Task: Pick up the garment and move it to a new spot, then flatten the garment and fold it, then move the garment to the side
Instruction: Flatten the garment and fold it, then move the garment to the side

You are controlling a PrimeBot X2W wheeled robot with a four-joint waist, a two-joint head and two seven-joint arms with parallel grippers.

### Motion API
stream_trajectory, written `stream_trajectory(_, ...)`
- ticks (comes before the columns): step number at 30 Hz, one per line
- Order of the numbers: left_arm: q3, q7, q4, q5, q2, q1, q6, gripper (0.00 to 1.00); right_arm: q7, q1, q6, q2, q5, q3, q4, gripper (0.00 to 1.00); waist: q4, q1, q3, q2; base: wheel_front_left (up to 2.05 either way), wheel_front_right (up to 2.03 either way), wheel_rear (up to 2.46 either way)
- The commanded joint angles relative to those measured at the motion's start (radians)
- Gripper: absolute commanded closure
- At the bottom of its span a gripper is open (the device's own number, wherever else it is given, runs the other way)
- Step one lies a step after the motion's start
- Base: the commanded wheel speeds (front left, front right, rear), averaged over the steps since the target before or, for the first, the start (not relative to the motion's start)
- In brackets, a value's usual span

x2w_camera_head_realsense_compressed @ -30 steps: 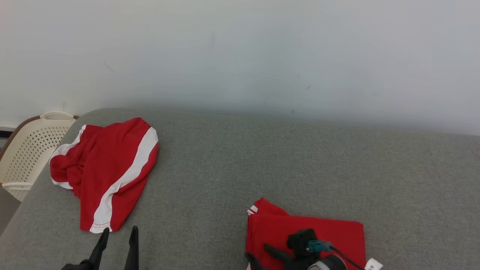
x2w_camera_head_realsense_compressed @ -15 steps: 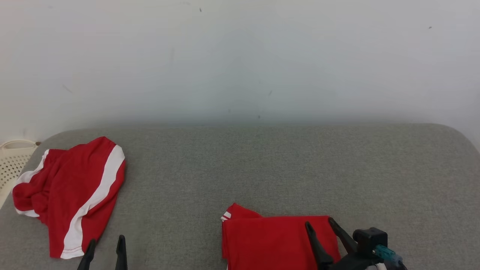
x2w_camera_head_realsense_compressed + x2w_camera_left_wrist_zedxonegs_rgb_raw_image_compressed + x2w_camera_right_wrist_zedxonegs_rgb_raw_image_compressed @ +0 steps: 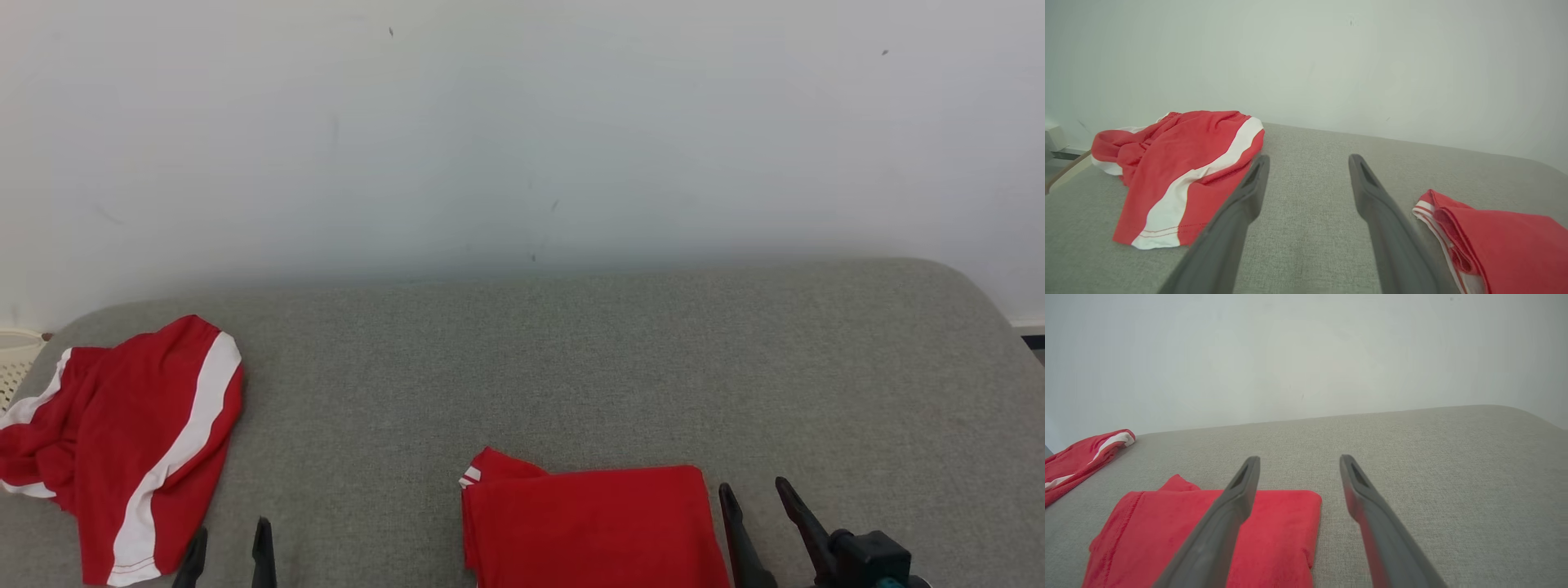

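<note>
A red garment (image 3: 588,527) lies folded into a flat rectangle at the near edge of the grey table (image 3: 571,359), with a white-striped corner poking out at its left. My right gripper (image 3: 753,487) stands open just right of its right edge, holding nothing. In the right wrist view the folded garment (image 3: 1282,522) lies under and left of the open right gripper (image 3: 1299,458). My left gripper (image 3: 230,531) is open at the lower left. The left wrist view has that gripper (image 3: 1308,157) over bare table, with the folded garment (image 3: 1502,241) off to its right.
A second red garment with a white stripe (image 3: 122,441) lies crumpled at the table's left end, also in the left wrist view (image 3: 1184,163) and the right wrist view (image 3: 1081,457). A cream perforated basket (image 3: 12,359) stands beyond that end. A pale wall backs the table.
The right gripper, which lay over the folded garment, has opened and drawn off to its right side. The head camera has swung right, shifting the whole picture left. The left gripper stays open.
</note>
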Motion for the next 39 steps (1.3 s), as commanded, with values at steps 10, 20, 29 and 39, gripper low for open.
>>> stream_trajectory(10, -0.017, -0.003, 0.063, -0.023, 0.000, -0.018, 0.002, 0.00, 0.028, 0.089, -0.002, 0.016, -0.101, -0.117, -0.091, 0.00, 0.008, 0.0000, -0.008, 0.0000, 0.00, 0.00, 0.00)
stream_trajectory(20, -0.012, -0.003, 0.056, -0.027, -0.013, 0.009, 0.002, 0.00, 0.054, 0.125, -0.002, 0.015, -0.076, -0.103, -0.117, 0.00, 0.002, 0.0000, -0.032, 0.0000, 0.00, 0.00, 0.00)
stream_trajectory(29, -0.003, -0.003, 0.056, -0.008, -0.024, 0.005, 0.002, 0.00, 0.086, 0.142, -0.002, 0.015, -0.063, -0.085, -0.179, 0.00, 0.011, 0.0000, -0.040, 0.0000, 0.00, 0.00, 0.00)
stream_trajectory(39, -0.009, -0.003, 0.054, -0.003, -0.026, -0.011, 0.002, 0.00, 0.071, 0.105, -0.002, 0.015, -0.072, -0.099, -0.136, 0.00, 0.015, 0.0000, -0.032, 0.0000, 0.00, 0.00, 0.00)
